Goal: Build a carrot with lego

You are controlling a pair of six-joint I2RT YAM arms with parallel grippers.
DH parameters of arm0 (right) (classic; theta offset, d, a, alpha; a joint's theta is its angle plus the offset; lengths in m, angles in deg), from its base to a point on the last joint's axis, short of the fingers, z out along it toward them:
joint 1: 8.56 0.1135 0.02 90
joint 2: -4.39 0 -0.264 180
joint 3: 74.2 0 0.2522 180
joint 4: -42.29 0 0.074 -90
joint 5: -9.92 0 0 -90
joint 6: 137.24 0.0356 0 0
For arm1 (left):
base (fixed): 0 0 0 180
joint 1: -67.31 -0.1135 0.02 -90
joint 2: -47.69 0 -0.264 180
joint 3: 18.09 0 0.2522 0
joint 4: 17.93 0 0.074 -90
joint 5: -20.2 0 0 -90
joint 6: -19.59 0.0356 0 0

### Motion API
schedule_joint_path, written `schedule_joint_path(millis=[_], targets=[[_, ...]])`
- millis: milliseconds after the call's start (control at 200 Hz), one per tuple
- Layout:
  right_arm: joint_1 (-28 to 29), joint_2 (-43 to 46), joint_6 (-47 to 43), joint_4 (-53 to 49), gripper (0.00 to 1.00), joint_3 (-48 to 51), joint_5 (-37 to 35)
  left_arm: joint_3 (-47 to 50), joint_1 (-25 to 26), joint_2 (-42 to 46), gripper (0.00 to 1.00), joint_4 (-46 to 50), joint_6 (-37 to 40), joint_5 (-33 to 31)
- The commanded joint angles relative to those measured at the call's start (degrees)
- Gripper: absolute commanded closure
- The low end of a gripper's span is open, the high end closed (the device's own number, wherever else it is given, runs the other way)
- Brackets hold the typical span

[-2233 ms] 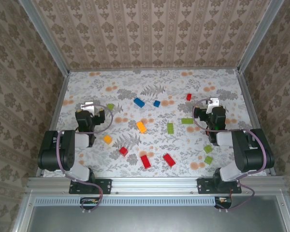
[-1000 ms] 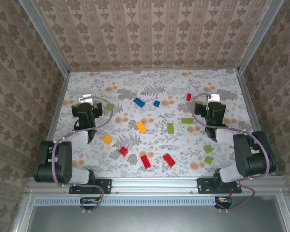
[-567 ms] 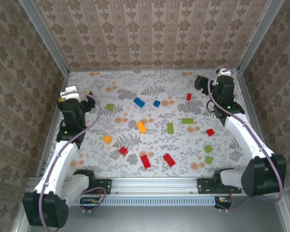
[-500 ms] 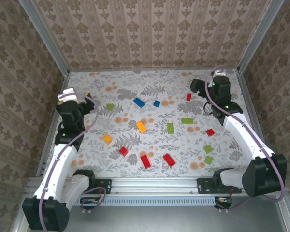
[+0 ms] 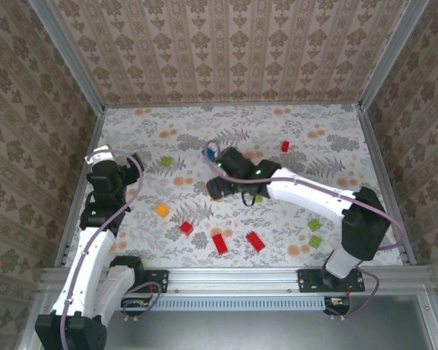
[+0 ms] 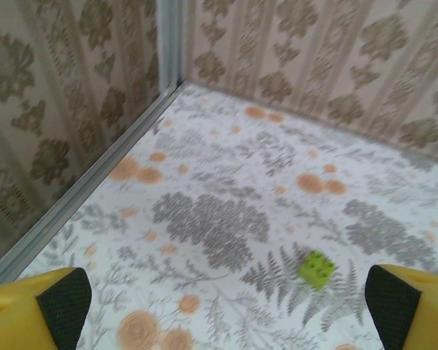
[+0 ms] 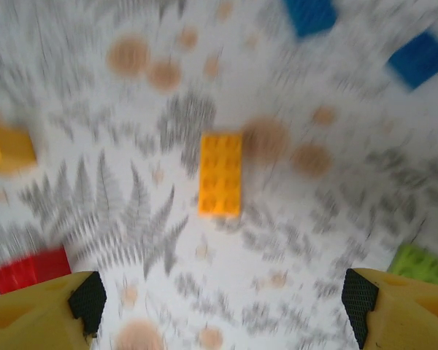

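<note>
Right wrist: right hand spread above orange lego.

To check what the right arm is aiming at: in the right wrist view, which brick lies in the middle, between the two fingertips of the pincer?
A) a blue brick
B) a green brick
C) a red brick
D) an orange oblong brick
D: the orange oblong brick lies flat at mid-view, ahead of the open right pincer.
</note>
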Motion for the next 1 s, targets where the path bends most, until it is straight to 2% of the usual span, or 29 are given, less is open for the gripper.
schedule_joint_path(millis=[0,130,365,995], targets=[[2.15,-0.09,0.48,-8.75,0.13,1.37,-3.95,-3.53,-0.83,-2.26,0.00,5.69,-2.21,-3.34],[5.87,2.15,3.73,-9.03,0.15,4.70,-0.73,-5.64,-2.88,-6.23,0.00,8.05,-3.28,0.55],[11.79,2.82,6.90,-8.27,0.16,6.77,6.08,-6.54,-7.03,-9.85,0.00,10.62,-5.08,3.39],[17.04,-6.08,12.69,-6.86,0.19,6.27,6.34,-6.43,-8.75,-9.87,0.00,11.62,-5.35,5.77]])
